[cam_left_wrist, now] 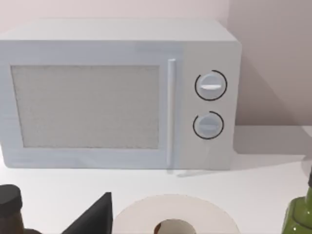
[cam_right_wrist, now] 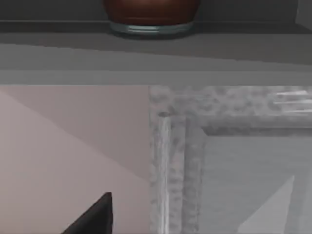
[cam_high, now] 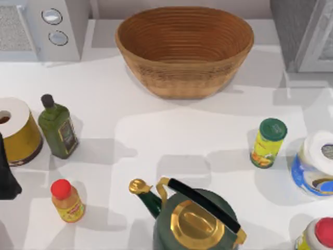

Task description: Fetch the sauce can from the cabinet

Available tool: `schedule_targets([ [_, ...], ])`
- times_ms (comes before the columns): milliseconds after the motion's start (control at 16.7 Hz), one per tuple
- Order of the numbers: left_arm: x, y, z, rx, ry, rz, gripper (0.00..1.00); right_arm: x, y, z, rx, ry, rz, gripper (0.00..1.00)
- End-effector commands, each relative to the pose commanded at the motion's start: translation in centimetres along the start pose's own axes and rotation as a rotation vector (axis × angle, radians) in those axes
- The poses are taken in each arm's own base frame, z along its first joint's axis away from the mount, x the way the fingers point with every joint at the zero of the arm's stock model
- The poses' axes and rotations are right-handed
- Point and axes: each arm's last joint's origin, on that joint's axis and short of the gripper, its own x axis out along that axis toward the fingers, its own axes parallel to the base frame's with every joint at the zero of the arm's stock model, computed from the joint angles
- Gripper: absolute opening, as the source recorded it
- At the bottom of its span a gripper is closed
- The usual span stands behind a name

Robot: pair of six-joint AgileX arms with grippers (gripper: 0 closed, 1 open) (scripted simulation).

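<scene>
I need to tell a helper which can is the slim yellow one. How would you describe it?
Start at the big woven basket at the table's back. Go toward the top view's right and nearer the front: the slim yellow can stands beside the blue-and-white canister. Its green lid marks it out.

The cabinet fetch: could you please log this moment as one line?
step: approach | cabinet: top right, door closed | sauce can: unconfirmed | left gripper: left edge, near microwave | right wrist camera: faces cabinet door

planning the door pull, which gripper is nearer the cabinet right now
Right. The right gripper is close in front of the cabinet door frame; the left gripper sits at the table's left edge beside the yellow canister, far across from it.
</scene>
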Motion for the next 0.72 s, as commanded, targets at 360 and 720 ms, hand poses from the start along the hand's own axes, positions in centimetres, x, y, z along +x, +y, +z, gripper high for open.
schedule_targets([
  [360,0.0,0.0,0.0,0.000,0.000,0.000,1.00,5.7,1.9,6.7,0.003,-0.015,0.002,1.00],
  [720,0.0,0.0,0.0,0.000,0.000,0.000,1.00,7.2,2.5,7.5,0.003,-0.011,0.002,1.00],
])
